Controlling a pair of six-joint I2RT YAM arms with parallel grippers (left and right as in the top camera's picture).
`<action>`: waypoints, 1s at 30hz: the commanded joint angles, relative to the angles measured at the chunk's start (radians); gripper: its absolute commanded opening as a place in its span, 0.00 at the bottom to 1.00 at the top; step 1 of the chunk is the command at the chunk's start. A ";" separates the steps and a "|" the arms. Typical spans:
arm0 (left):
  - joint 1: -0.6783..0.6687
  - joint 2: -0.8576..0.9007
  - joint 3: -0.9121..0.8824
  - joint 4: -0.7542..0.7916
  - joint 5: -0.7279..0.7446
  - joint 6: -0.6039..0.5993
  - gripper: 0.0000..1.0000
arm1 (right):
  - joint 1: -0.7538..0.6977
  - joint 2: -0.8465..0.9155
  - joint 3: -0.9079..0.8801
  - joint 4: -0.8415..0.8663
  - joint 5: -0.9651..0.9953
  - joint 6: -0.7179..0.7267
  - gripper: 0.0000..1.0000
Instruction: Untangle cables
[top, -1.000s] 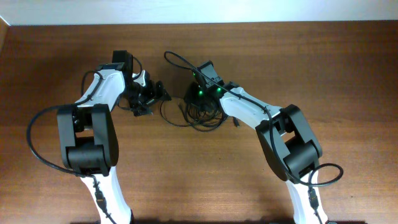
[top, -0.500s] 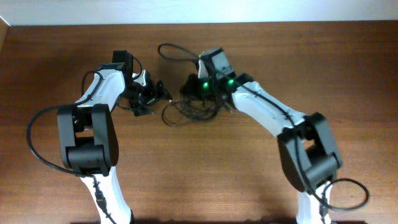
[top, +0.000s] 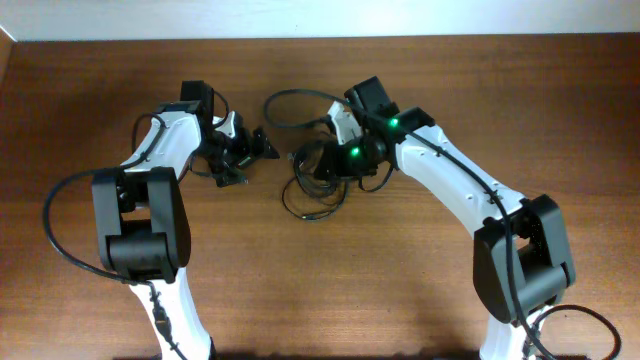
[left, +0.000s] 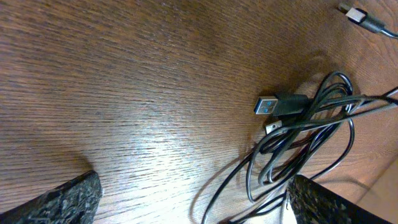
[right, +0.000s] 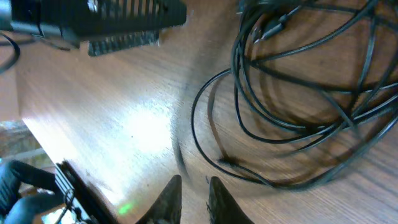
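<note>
The tangled cables (top: 315, 175) lie near the table's middle. The left gripper (left: 196, 200) gapes wide beside them, ready to grab, while the right gripper (right: 191, 196) hovers nearly closed, apparently empty.

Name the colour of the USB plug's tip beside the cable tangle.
Blue; the USB plug shows best in the left wrist view.

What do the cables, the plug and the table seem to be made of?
Cables: black, slightly glossy sheath that bends in loose loops, likely plastic or rubber.
Plug: shiny metal-looking shell, blue insert, black body that looks like plastic.
Table: brown wood or wood veneer, satin sheen; grain lines show.
</note>
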 joint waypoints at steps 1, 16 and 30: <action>0.002 -0.014 -0.005 0.000 0.014 0.002 0.98 | 0.021 0.031 -0.006 -0.002 0.007 -0.024 0.23; 0.000 -0.014 -0.005 0.002 0.014 0.002 0.98 | 0.081 0.179 -0.006 0.171 0.131 -0.054 0.35; 0.000 -0.014 -0.005 0.003 0.014 0.002 0.98 | 0.081 0.232 -0.006 0.178 0.130 -0.071 0.35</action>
